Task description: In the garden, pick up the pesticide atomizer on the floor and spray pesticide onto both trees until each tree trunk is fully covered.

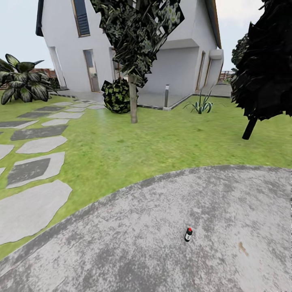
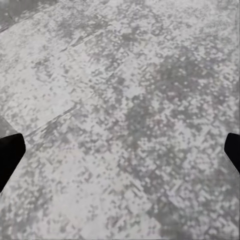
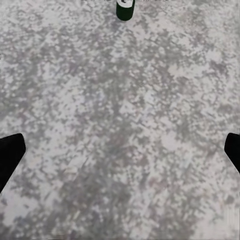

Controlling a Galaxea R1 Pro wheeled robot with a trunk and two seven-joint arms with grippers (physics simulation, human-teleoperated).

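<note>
Grey paving (image 1: 134, 243) with pesticide atomizer (image 1: 188, 234) standing untouched, both hands, right hand (image 3: 120, 150) and left hand (image 2: 120, 150), spread and empty, nearest tree trunk (image 1: 133, 101) still unsprayed.

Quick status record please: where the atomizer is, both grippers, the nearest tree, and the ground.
atomizer: upright on the grey paving, apart from both grippers; its base also shows in the right wrist view
left gripper: open, fingers wide, nothing between them, over paving
right gripper: open, empty, atomizer ahead of it
tree trunk: on the lawn beyond the paving, in front of the house
spraying: not begun; atomizer not picked up
</note>
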